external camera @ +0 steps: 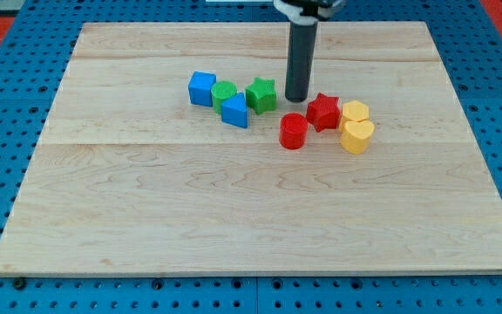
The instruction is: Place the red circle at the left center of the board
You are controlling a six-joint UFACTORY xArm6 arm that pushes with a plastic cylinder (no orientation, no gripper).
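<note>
The red circle [293, 131] sits on the wooden board [146, 201] a little right of the middle. My tip [296, 98] is just above it in the view, between the green star [261, 94] and the red star [323, 112], apart from the red circle. The red star touches the red circle's upper right side.
A blue cube [202, 88], a green circle [224, 92] and a blue triangle [234, 111] cluster left of the green star. A yellow hexagon [355, 111] and a yellow heart [356, 136] lie right of the red star. A blue pegboard [7, 105] surrounds the board.
</note>
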